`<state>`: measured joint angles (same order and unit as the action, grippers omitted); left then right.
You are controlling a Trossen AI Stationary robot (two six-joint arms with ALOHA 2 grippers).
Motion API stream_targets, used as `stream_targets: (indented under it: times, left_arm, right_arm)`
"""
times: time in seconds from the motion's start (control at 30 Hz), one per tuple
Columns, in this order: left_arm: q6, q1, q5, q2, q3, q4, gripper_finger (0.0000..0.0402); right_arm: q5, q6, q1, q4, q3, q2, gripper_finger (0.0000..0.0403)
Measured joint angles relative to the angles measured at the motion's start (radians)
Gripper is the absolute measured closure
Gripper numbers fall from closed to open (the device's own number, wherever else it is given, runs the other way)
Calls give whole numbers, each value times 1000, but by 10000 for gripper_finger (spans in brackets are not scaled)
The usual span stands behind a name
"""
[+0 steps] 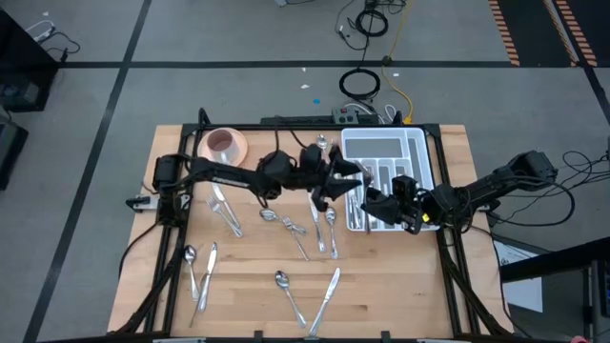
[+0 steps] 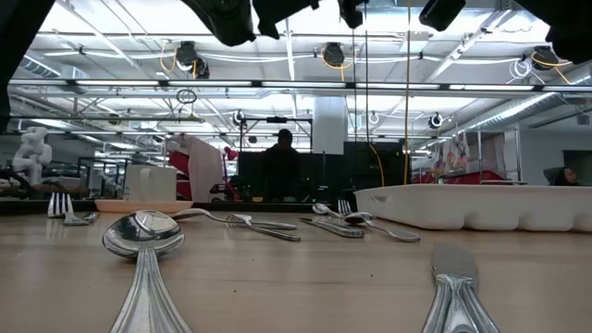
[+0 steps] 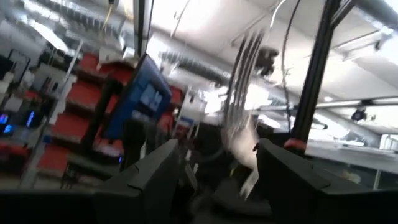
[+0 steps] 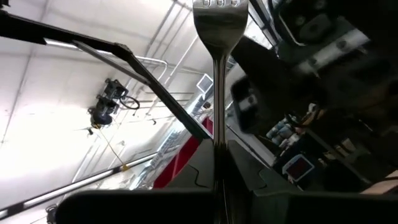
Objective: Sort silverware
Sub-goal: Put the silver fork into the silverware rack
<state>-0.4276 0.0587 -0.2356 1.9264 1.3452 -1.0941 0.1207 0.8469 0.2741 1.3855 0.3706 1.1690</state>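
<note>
Above the table's middle, by the left wall of the white tray (image 1: 386,157), my two grippers stand close together. My right gripper (image 1: 374,200) is shut on a silver fork (image 4: 219,74). My left gripper (image 1: 345,179) is open, its two dark fingers (image 3: 155,177) spread apart in the blurred left wrist view. Other silverware lies flat on the wood: pieces at the left (image 1: 224,210), pieces at the middle (image 1: 319,224), and a spoon (image 2: 143,231) near the front edge. My right gripper pinches the fork's handle (image 4: 219,158) between its two shut fingers. The fork runs along the fingers and sticks out past their tips, its tines (image 4: 217,5) at the far end. It is lifted clear of the table and slants upward.
A pink saucer with a cup (image 1: 224,145) stands at the far left of the table. The tray holds some silverware in its compartments. More spoons and knives lie near the front edge (image 1: 291,295). A person's dark figure (image 2: 282,171) shows in the room beyond the table.
</note>
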Motion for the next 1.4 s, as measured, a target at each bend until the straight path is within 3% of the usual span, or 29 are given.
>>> stream_targets:
  times: [0.23, 0.7, 0.87, 1.1, 1.4]
  left_arm:
    - [-3, 2, -19, -2, 0, -105, 182]
    - [-1, 2, -21, -2, 0, -91, 190]
    - [21, 4, -19, -2, 0, -69, 250]
    - [91, 7, -18, -2, -1, -65, 384]
    - [95, 10, -19, -2, -2, -60, 392]
  right_arm:
    - [-26, -5, 0, 0, 0, 0, 403]
    - [-65, 52, -5, -58, 0, 0, 403]
    - [-63, 59, -7, -57, 0, 0, 403]
    - [-60, 78, -7, -56, 1, 0, 403]
    - [-10, 77, -13, -113, 3, -1, 362]
